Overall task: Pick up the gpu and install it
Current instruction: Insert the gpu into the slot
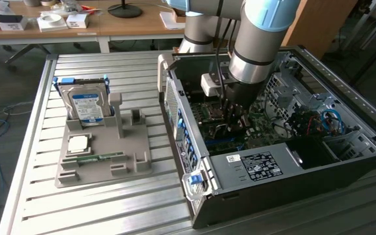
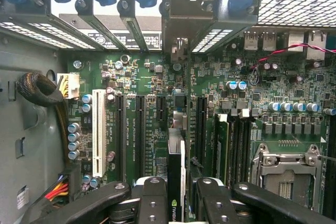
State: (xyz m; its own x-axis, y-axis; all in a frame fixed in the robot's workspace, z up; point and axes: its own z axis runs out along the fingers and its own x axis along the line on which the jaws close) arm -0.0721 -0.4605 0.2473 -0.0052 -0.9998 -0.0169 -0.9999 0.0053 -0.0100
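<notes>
Black gripper (image 2: pixel 176 199) clamps thin dark gpu card (image 2: pixel 176 163) over green motherboard (image 2: pixel 152 77), three o'clock of grey tray (image 1: pixel 100 174). Insertion step; seating likely needs exact slot alignment.

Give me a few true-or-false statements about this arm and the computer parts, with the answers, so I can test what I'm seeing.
1. The jaws grip the gpu edge-on over the motherboard inside the computer case. True.
2. The hard drive sits inside the case. False: it stands upright in the grey tray outside the case, on the exterior view's left.
3. The case's side is open, showing its insides. True.
4. The hard drive is the tray's only part. False: a square processor chip and a green memory stick are there too.
</notes>
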